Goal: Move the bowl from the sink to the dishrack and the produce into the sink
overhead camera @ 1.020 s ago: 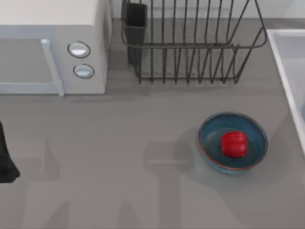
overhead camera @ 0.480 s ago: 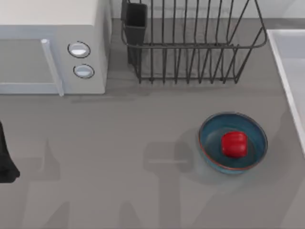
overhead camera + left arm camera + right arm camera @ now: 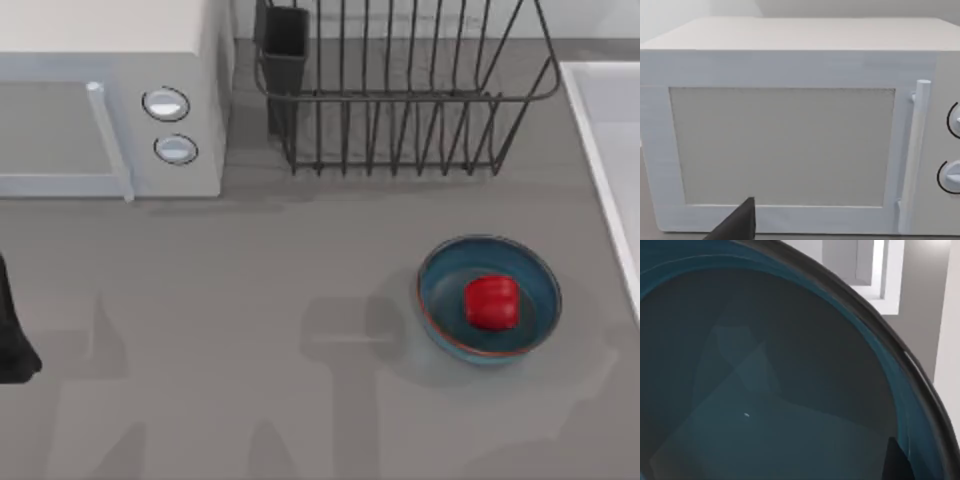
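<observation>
A deep-blue bowl point(image 3: 765, 390) sits very close in the right wrist view. My right gripper point(image 3: 897, 462) is shut on the bowl at its rim, where one dark fingertip shows. The white sink point(image 3: 880, 275) wall lies behind it. In the top view the sink point(image 3: 600, 130) rim runs along the right edge. A second blue bowl point(image 3: 530, 320) stands on the counter at the right. The red produce point(image 3: 492, 301) lies inside it. The dishrack point(image 3: 400, 100) stands at the back. My left arm point(image 3: 12, 340) is parked at the left edge.
A white microwave point(image 3: 100, 100) with two round knobs stands at the back left, and its door point(image 3: 785, 145) faces the left wrist camera. A black utensil cup point(image 3: 286, 45) sits at the dishrack's left corner. Grey counter lies open across the middle and front.
A bluish shape at the sink's edge on the far right has slipped out of the top view. The shadow on the counter there has shifted. The counter bowl and left arm stay put.
</observation>
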